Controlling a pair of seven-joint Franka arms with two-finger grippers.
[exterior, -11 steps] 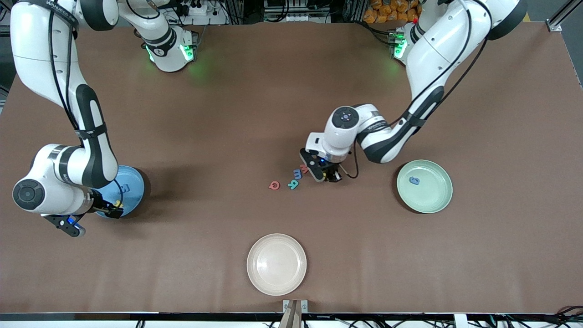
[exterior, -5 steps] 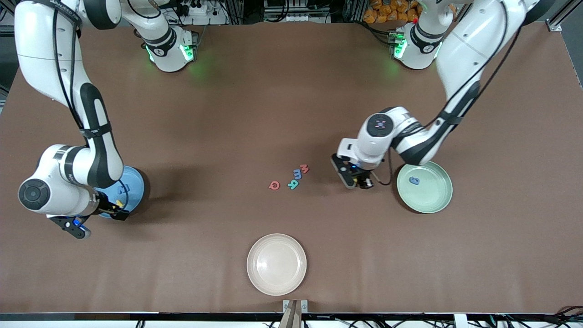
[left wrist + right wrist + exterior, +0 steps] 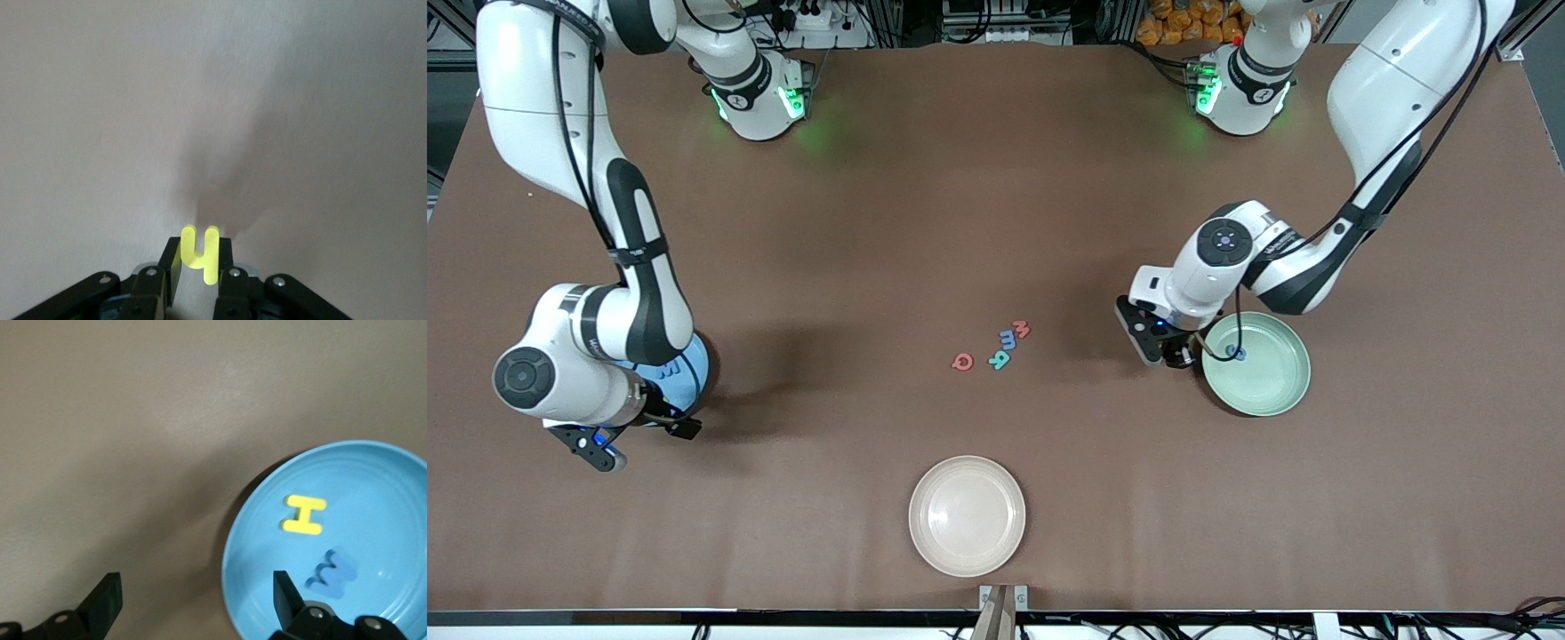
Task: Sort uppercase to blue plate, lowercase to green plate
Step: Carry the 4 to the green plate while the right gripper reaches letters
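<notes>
On the blue plate (image 3: 400, 463) lie the yellow H (image 3: 304, 515) and dark blue M (image 3: 331, 574), the right gripper (image 3: 193, 600) gaping empty, while the left gripper (image 3: 198, 267) pinches the yellow h (image 3: 199, 253) at the green plate (image 3: 1272, 391), four letters left mid-table.

Capital H (image 3: 305, 515) in blue plate (image 3: 267, 540)
</notes>
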